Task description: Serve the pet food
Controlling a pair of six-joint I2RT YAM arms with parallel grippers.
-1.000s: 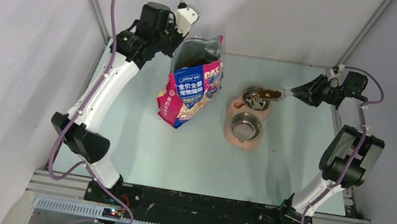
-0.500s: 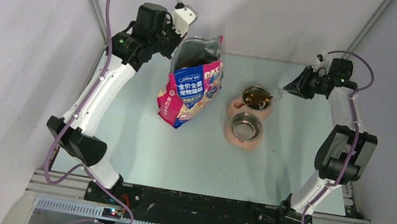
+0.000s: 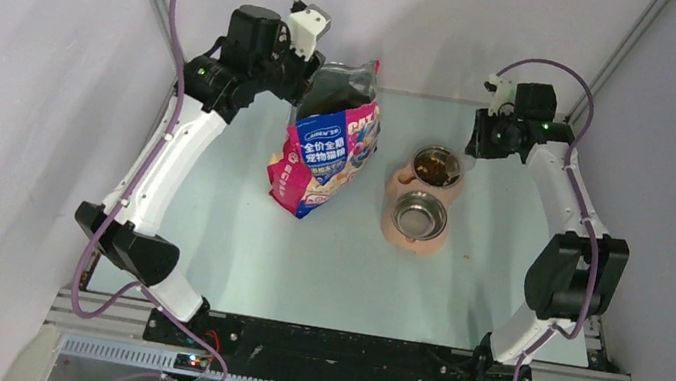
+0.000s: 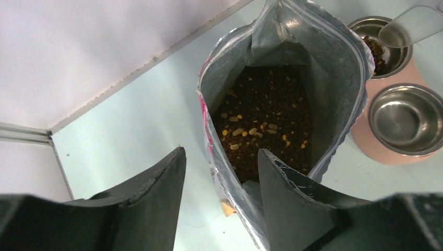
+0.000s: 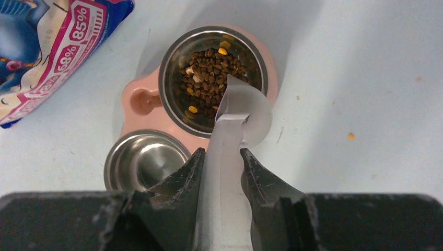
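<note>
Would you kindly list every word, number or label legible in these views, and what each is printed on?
"85%": on the pink and blue bag, right wrist view.
"68%": same bag, beside it.
"CAT": large white letters on the bag front, top view, cut off at the edge.
Chinese lettering and a small badge on the bag: too small to read.

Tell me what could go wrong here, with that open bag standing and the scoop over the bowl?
1. The left gripper stands open astride the rim of the bag, so nothing grips it; a nudge might tip it and spill the pet food inside.
2. The right gripper holds the clear scoop over the edge of the filled bowl; a careless withdrawal might knock it or scatter food. One pellet already lies on the table.
</note>
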